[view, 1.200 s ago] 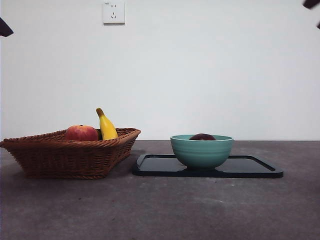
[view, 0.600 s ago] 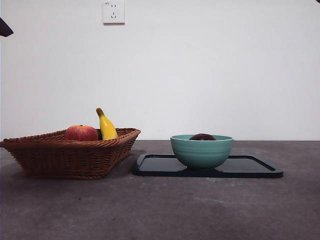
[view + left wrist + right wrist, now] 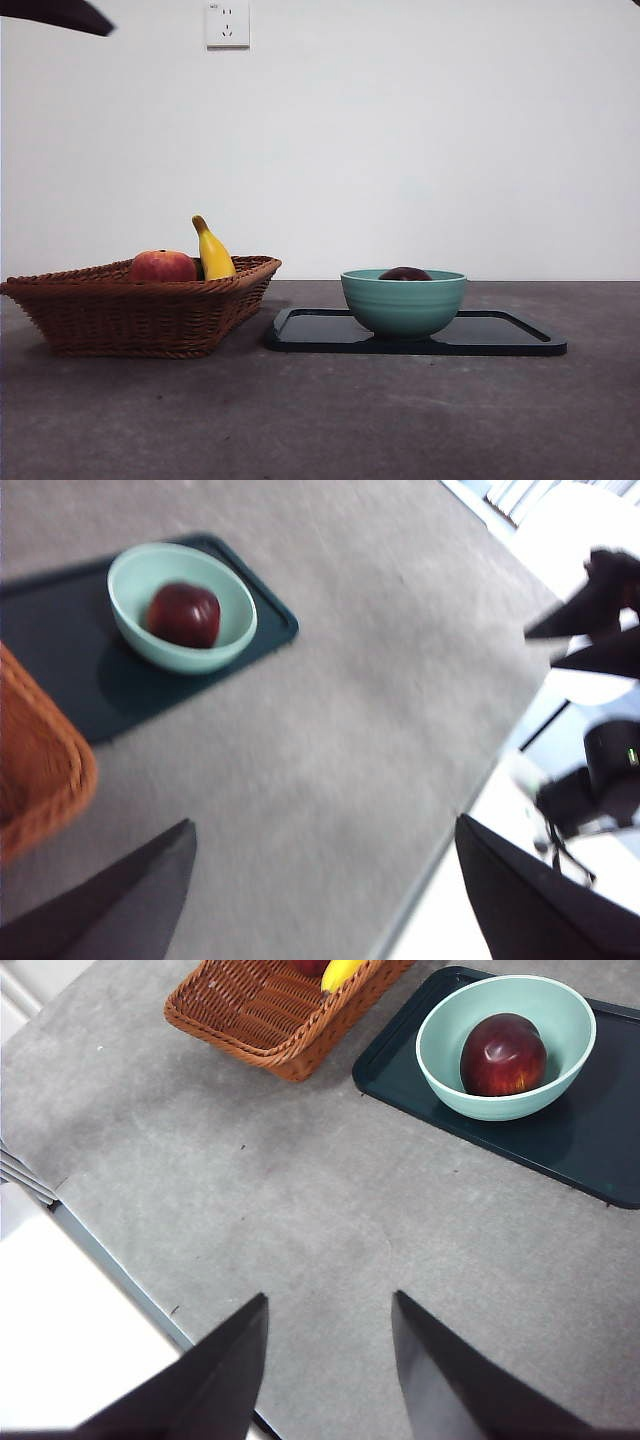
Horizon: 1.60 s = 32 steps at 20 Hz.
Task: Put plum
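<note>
Maroon and glossy, the plum is seen resting inside the teal bowl on the dark tray at the frame's upper right, while both hands, the left hand and right hand, are held apart, empty and well clear, so little risk is judged beyond the bowl being knocked.

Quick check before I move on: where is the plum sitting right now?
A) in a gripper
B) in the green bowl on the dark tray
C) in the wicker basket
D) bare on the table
B: the plum lies inside the green bowl, which stands on the dark tray; both grippers are open and away from it.
</note>
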Motion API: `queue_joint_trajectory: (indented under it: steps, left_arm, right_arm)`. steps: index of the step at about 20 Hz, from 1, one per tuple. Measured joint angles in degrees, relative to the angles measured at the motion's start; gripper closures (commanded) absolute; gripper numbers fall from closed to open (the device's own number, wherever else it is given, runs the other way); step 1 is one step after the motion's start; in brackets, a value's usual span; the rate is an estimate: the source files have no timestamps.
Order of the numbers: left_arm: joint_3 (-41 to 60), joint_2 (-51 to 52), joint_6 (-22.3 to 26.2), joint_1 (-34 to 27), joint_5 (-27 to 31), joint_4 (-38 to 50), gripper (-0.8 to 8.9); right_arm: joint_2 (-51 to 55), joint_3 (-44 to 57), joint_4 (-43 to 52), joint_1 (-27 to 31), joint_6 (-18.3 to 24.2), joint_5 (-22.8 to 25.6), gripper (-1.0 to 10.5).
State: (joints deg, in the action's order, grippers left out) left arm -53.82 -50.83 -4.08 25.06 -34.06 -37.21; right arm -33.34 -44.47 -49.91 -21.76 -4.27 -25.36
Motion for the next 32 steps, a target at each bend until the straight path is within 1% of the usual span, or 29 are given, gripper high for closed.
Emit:
queue_joint_trajectory:
  steps: [3, 7, 11, 14, 16, 19, 23, 29, 32]
  left_arm:
    - [-5.3, -7.3, -1.3, 2.4, 3.5, 1.8, 4.08]
    - [-17.8, -20.6, -1.1, 5.4, 7.3, 1.9, 4.08]
    - [-30.1, -33.7, 1.5, 8.5, 11.7, 2.4, 4.08]
    - [-36.0, -42.8, 3.6, 10.1, 15.9, 4.4, 4.08]
    - [-38.7, -48.3, 3.8, 10.8, 16.8, 6.2, 4.08]
    - [-41.3, -54.4, 4.4, 11.8, 19.2, 7.9, 4.09]
    - [-41.8, -59.5, 5.4, 12.8, 21.9, 10.7, 4.09]
    - [-41.8, -65.3, 8.2, 14.5, 22.5, 13.3, 4.10]
    - [-41.8, -67.5, 9.5, 15.5, 24.6, 13.7, 4.10]
  right_arm:
    - [0.0, 0.0, 0.0, 0.0, 0.0, 0.0, 7.5]
    - [0.0, 0.0, 0.0, 0.0, 0.0, 0.0, 7.5]
    - [0.0, 0.0, 0.0, 0.0, 0.0, 0.0, 7.5]
    - [0.0, 0.0, 0.0, 0.0, 0.0, 0.0, 7.5]
    - [0.0, 0.0, 0.0, 0.0, 0.0, 0.0, 7.5]
    - [0.0, 0.0, 0.0, 0.0, 0.0, 0.0, 7.5]
    - [0.0, 0.0, 0.0, 0.0, 0.0, 0.0, 7.5]
    - [0.0, 0.0, 0.0, 0.0, 0.0, 0.0, 7.5]
    - [0.0, 0.0, 0.0, 0.0, 0.0, 0.0, 7.5]
